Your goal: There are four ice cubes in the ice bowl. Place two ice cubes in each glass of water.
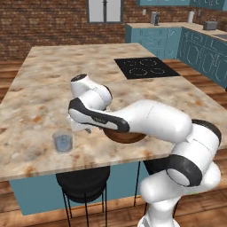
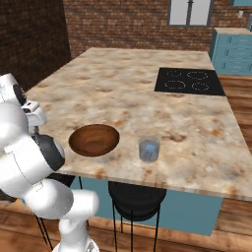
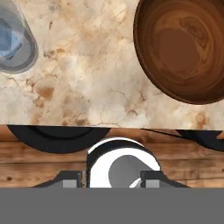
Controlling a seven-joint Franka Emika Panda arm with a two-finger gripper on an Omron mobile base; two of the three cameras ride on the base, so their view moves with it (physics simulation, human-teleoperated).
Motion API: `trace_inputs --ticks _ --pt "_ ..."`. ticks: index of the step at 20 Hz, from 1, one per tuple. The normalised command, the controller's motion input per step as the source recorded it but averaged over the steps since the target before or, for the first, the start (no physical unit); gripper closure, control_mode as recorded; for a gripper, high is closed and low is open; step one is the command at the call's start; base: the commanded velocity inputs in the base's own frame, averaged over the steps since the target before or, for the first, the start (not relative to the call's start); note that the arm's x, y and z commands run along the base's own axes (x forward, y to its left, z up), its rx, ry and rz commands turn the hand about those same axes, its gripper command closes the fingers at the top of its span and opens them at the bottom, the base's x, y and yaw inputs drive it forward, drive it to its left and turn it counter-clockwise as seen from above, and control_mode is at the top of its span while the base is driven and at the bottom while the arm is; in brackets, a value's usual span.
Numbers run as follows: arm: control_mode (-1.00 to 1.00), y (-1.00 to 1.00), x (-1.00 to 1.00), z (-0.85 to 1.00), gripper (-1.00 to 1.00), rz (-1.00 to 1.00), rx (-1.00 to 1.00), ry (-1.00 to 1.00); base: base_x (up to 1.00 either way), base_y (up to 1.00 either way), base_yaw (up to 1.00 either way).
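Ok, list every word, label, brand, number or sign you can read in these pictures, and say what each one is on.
None can be read.
The ice bowl is plain wood, with no marking.
The glass of water carries no label.
The cooktop shows burner rings and no legible characters.
The appliances on the back counter are too small and blurred to show any text.

**Flat, even rendered light; slightly soft detail**

All three views are bright and evenly lit, with no visible lamp or clear direction of light. Shadows are faint: soft shading inside the ice bowl and darkness beneath the marble counter overhang. The white arm carries smooth gradients without harsh glare. Textures look mildly blurred and pixelated throughout; edges show no obvious distortion.
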Motion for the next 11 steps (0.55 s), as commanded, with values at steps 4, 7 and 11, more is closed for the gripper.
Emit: trace_inputs --ticks 4,7,11 --pt "-1.0 -0.96 -0.36 0.1 -1.0 0.08 0.03 -0.06 0.0 0.0 0.0" --pt "-1.0 -0.83 -0.33 0.21 -1.0 0.04 0.04 -0.04 0.0 0.0 0.0" --pt "-1.0 -0.58 -0.51 -0.07 -1.0 -0.01 0.01 0.0 0.0 0.0 0.0"
